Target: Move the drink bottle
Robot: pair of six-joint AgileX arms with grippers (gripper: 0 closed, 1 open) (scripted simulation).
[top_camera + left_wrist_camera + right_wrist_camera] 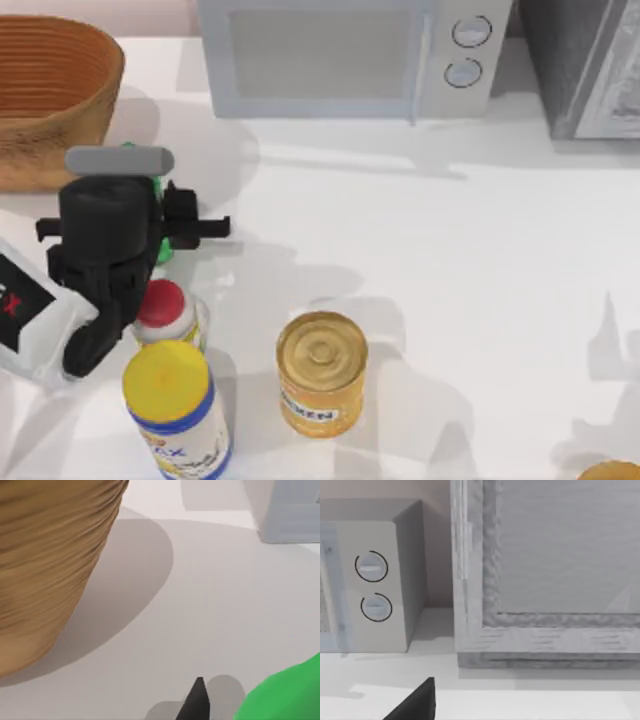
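From above, the left arm reached over the left part of the surface (430,260), its black wrist covering most of the bottle (160,215); only slivers of green showed beside and under the black housing, just in front of the basket (45,95) at the far left corner. The left hand (140,205) sat right at the bottle, but whether it was clamped on it or spread apart I cannot tell, since the wrist hid the fingers from above.

The left wrist view added what the top view lacked: a green bulk of the bottle (287,692) close to the camera, one dark fingertip (196,700) next to it with a strip of bare surface between the two, and the ribbed basket wall (50,565) looming near. A corner of the microwave (290,520) showed farther off.

Around the bottle, toward the near edge, stood a red-capped bottle (165,308) just beside the arm, then a yellow-lidded canister (175,400) at the near edge, and a gold tin can (320,370) to its right. The white piece at the left edge was part of the arm. The microwave (340,55) lined the far edge, with a grey box (585,65) at the far right corner.

The right wrist view faced the microwave's dials (372,585) and the grey box (550,570), with a dark fingertip (417,702) of the right hand low in the picture; its state cannot be told.
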